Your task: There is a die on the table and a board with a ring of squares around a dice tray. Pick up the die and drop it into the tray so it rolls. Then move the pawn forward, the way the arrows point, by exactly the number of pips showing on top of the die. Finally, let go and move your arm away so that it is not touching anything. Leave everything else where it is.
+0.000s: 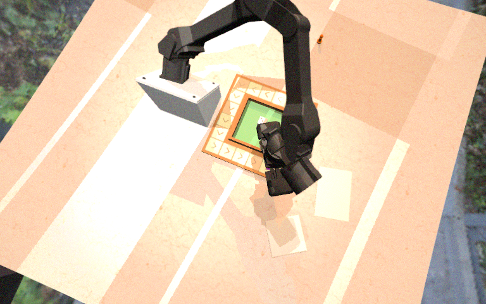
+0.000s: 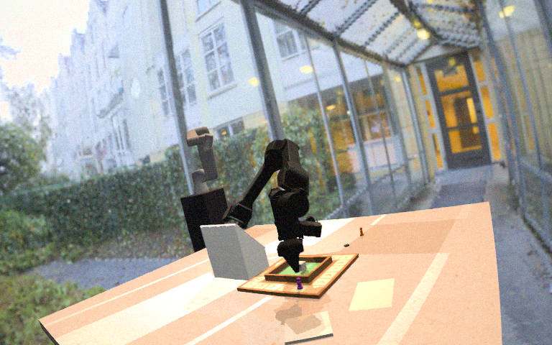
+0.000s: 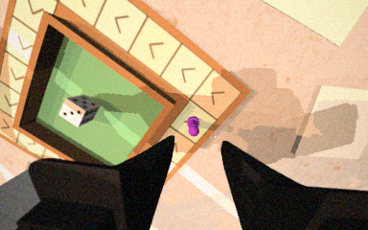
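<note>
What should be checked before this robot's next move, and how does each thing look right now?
1. Die is inside the tray: ok.
2. Die's top number is readable: cannot tell; several faces show in the wrist view, and which one is uppermost isn't clear.
3. Purple pawn stands upright on a square: ok.
4. End effector is parted and holding nothing: ok.
5. Purple pawn is between the fingertips, ready to grip: not ok; in the wrist view it appears beyond them.
6. Orange pawn is away from the end effector: ok.
</note>
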`<action>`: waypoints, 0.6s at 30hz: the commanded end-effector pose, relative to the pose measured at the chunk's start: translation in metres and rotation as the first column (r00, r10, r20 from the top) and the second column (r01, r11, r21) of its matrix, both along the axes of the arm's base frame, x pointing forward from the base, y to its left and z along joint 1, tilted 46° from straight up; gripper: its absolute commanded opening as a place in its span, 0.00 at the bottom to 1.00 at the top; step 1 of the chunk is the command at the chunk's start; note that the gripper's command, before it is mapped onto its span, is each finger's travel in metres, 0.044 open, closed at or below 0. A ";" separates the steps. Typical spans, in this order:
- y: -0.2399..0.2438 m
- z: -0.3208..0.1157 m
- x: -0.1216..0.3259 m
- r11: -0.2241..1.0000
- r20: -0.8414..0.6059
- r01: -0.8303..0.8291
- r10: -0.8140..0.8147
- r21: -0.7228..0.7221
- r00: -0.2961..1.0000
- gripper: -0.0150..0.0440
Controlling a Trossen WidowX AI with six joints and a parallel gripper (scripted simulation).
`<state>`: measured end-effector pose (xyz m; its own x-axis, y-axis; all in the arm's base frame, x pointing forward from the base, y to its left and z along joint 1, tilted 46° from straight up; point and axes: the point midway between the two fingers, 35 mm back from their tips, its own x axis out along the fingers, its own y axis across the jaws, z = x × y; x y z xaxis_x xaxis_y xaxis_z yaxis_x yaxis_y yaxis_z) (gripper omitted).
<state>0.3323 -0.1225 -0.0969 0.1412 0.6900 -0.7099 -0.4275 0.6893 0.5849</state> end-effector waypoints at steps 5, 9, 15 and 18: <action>0.009 -0.009 -0.001 1.000 -0.012 -0.001 0.001 0.012 1.000 0.59; 0.013 -0.013 0.000 1.000 -0.012 -0.001 0.001 0.012 1.000 0.59; 0.020 -0.020 0.001 1.000 -0.012 -0.001 0.001 0.012 1.000 0.59; 0.023 -0.023 0.001 1.000 -0.012 -0.001 0.001 0.012 1.000 0.59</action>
